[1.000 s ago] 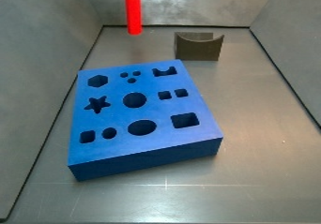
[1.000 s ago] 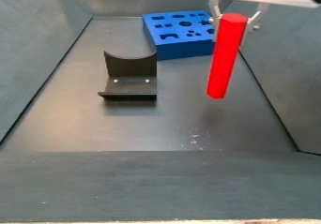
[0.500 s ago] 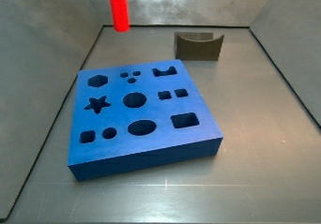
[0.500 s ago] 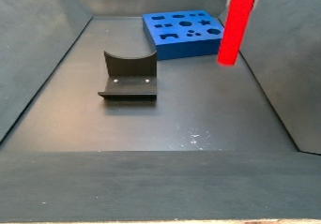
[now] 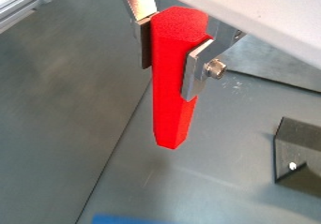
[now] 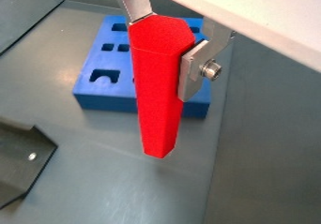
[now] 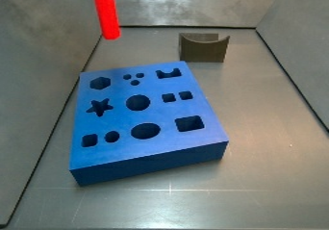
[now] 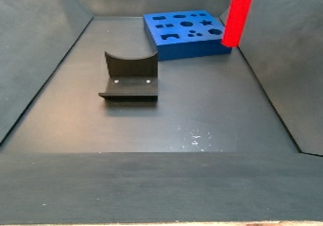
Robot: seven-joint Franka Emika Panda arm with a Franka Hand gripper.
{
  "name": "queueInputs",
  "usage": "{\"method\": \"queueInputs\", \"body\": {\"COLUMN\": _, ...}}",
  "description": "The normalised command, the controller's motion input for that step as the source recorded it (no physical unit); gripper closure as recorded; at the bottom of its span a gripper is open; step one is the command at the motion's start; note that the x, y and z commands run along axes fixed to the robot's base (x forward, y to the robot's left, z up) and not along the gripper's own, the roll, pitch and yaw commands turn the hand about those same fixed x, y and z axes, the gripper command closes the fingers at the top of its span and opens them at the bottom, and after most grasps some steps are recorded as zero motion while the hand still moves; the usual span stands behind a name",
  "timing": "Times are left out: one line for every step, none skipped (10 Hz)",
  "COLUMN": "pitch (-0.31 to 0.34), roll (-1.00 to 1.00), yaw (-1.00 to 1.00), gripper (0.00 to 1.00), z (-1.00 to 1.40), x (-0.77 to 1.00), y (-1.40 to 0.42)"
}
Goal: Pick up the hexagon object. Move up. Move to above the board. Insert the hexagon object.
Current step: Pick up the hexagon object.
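Observation:
The hexagon object (image 5: 172, 97) is a bright red bar, hanging upright in the air with my gripper (image 5: 170, 54) shut on its upper end. Both wrist views show the silver fingers (image 6: 192, 68) pressing its opposite faces. The hexagon object (image 6: 160, 101) hangs over bare floor, a little short of the board (image 6: 107, 68). The board (image 7: 141, 114) is a thick blue block with several shaped holes on top. In both side views only the red bar (image 7: 106, 12) (image 8: 240, 17) reaches down from the top edge, beside the board (image 8: 183, 33); the gripper itself is out of frame there.
The dark fixture (image 8: 128, 78) (image 7: 203, 46) stands on the floor apart from the board, and shows at the edge of both wrist views (image 5: 301, 157) (image 6: 19, 157). Grey sloping walls (image 7: 52, 41) enclose the floor on all sides.
The red bar, still gripped, has travelled sideways toward the board's side of the bin: leftward in one side view, further away and higher in the other. Board and fixture are unmoved.

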Motion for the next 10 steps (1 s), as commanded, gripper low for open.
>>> {"method": "queueInputs", "body": {"pitch": 0.0, "roll": 0.0, "yaw": 0.01, "gripper": 1.0, "z": 0.0, "x": 0.0, "y": -0.14}}
{"method": "queueInputs", "body": {"pitch": 0.0, "roll": 0.0, "yaw": 0.0, "gripper": 1.0, "z": -0.04, "x": -0.01, "y": -0.03}}
{"method": "queueInputs", "body": {"pitch": 0.0, "roll": 0.06, "yaw": 0.05, "gripper": 1.0, "z": -0.1, "x": -0.32, "y": -0.49}}
{"method": "queueInputs", "body": {"pitch": 0.0, "roll": 0.1, "yaw": 0.0, "gripper": 1.0, "z": -0.05, "x": -0.28, "y": -0.8}}
{"method": "queueInputs", "body": {"pitch": 0.0, "roll": 0.08, "yaw": 0.0, "gripper": 1.0, "z": -0.06, "x": -0.19, "y": -0.82}}
{"method": "queueInputs", "body": {"pitch": 0.0, "roll": 0.04, "yaw": 0.05, "gripper": 1.0, "z": 0.0, "x": -0.05, "y": -0.57}}
{"method": "queueInputs", "body": {"pitch": 0.0, "roll": 0.0, "yaw": 0.0, "gripper": 1.0, "z": 0.0, "x": 0.0, "y": -0.15}}
{"method": "queueInputs", "body": {"pitch": 0.0, "roll": 0.0, "yaw": 0.0, "gripper": 1.0, "z": -0.04, "x": 0.0, "y": 0.0}}
{"method": "queueInputs", "body": {"pitch": 0.0, "roll": 0.0, "yaw": -0.42, "gripper": 1.0, "z": -0.23, "x": -0.16, "y": -0.5}}
{"method": "queueInputs", "body": {"pitch": 0.0, "roll": 0.0, "yaw": -0.58, "gripper": 1.0, "z": -0.19, "x": -0.17, "y": -0.46}}
